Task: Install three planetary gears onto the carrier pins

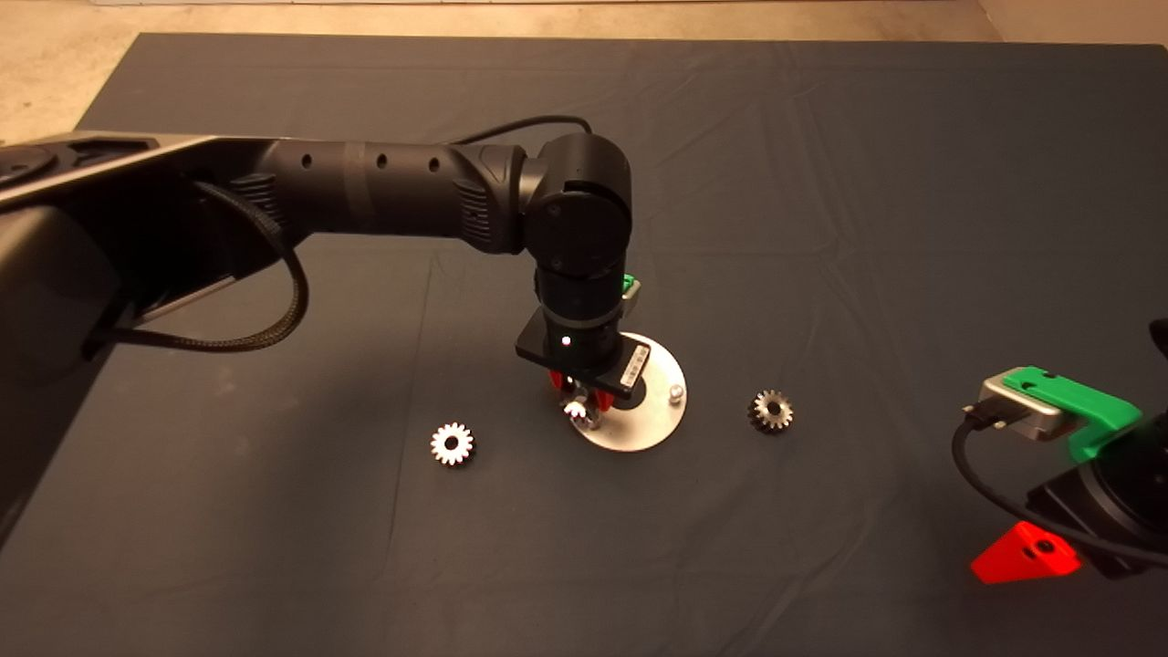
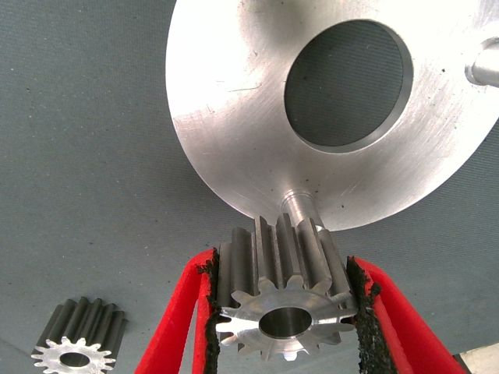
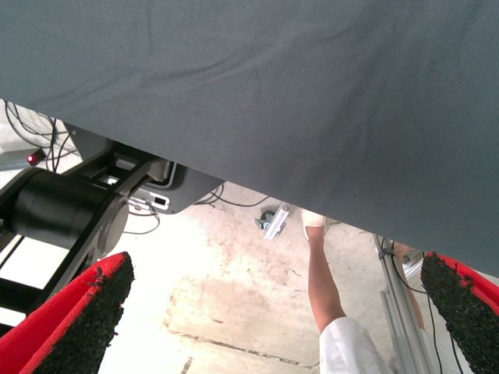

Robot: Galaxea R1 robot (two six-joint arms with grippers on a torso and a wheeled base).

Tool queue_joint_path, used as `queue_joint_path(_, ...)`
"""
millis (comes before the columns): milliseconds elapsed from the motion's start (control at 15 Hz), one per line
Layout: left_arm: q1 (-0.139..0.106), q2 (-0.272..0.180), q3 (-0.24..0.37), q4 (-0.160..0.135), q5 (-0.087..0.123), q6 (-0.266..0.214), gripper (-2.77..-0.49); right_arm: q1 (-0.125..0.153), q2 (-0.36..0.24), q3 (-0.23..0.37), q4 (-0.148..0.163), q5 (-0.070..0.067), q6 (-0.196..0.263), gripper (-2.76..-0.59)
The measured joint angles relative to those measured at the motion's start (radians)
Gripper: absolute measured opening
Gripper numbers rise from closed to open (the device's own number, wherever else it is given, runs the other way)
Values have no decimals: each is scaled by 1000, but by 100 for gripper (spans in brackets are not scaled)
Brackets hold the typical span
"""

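The left claw (image 2: 284, 312) pinches one of the planetary gears (image 2: 282, 300) by its toothed flanks between black pads, bore clear, poised just beside a carrier pin (image 2: 298, 206) at the near rim of the shiny disc (image 1: 662, 420). Small, rigid and slick steel, the gear looks likely to slip or jam unless held across the teeth and kept square to the pin. Two more gears lie on the desk (image 1: 821, 228), one left (image 1: 453, 444), one right (image 1: 771, 411), while the right claw (image 3: 265, 327) waits spread at the desk's edge.
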Motion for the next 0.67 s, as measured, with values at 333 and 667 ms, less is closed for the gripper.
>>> queue_joint_path(333,4,0,0,1,0,-1,-235,0,0,0,0,0,0,-61)
queue_joint_path(667,20,0,1,12,0,-16,-235,0,0,0,0,0,0,-61)
